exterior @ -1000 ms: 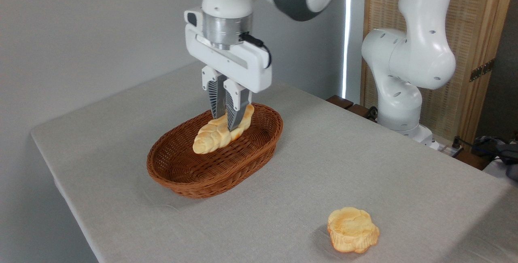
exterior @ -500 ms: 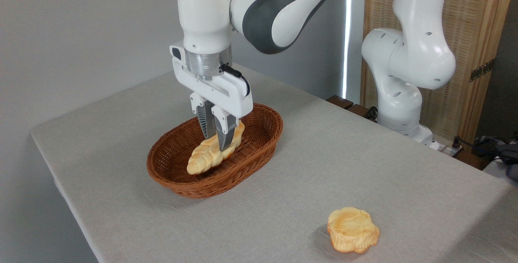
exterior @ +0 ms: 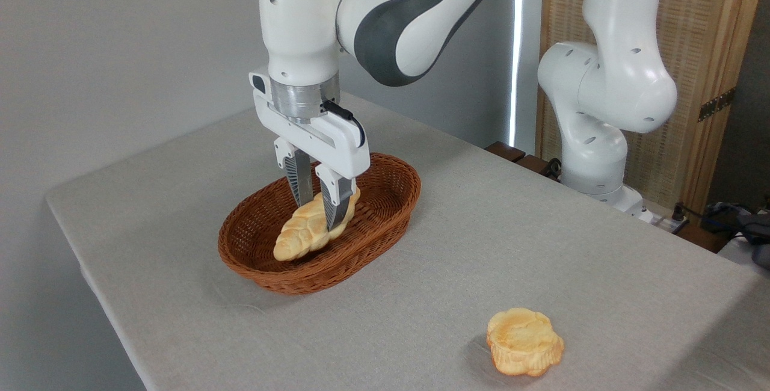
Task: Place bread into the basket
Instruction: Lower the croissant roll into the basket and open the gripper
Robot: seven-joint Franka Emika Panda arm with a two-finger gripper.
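Over the basket (exterior: 385, 183), lowered inside its rim: end effector (exterior: 317, 213), pointing straight down, its two ribbed grey fingers (exterior: 334, 201) parted wider than the bread (exterior: 304, 233) and standing on either side of it. Opened around the loaf near its upper half, letting it go. Bread tilted, far end raised toward the fingers, near tapered end dipping down to the basket floor, apparently touching the weave there. So: bread within the basket, let go at a slant, not lying flat.

Braided loaf, lumpy plaits, pale golden with a browner top, glossy. Oval basket of brown woven wicker, shallow, thick rolled rim, ridged walls. Smooth white plastic shell on the arm (exterior: 385, 24) with dark grey joint bands, a brushed metal ring at the wrist, a small blue light glowing on top. Black cable looped at the side of the end effector's body.

Pale grey cloth-like surface (exterior: 541, 240), fine weave. Well apart at front right, alone on the surface: small round bun (exterior: 524, 341), golden, flat-topped, wrinkled sides.

No readable writing or labels anywhere.
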